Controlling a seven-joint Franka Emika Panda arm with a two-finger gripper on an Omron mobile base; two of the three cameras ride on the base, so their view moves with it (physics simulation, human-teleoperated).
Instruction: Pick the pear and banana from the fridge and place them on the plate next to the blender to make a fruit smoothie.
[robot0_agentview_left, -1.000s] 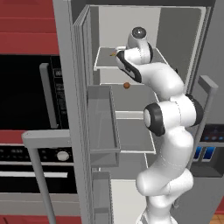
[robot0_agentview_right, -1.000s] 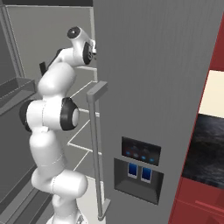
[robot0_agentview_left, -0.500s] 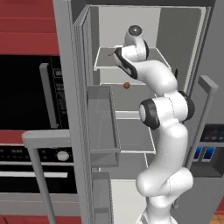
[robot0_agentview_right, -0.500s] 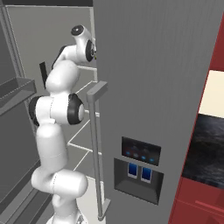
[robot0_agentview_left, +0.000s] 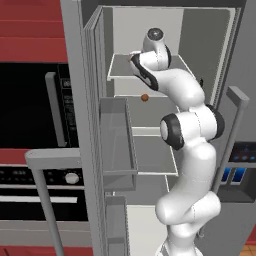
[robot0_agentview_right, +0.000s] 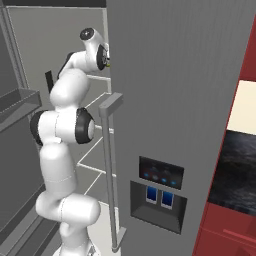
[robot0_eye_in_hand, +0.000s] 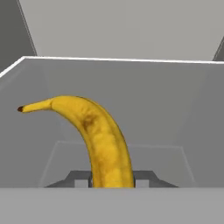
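Observation:
In the hand view the yellow banana lies on the white top shelf of the fridge, its dark tip pointing left. My gripper is shut on its near end, one dark fingertip on each side. In the left base view the arm reaches up into the open fridge, with the gripper over the top shelf. The small orange-brown pear sits one shelf lower, below the hand. In the right base view the fridge door hides the fingers.
The open left fridge door with its clear bins stands close beside the arm. A black oven in red cabinetry is to the left. The right door's bar handle and blue-lit dispenser are to the arm's right.
The hand has pushed a little further in over the top shelf, and the jaws have gone from wide open to shut on the banana. The pear has not moved.

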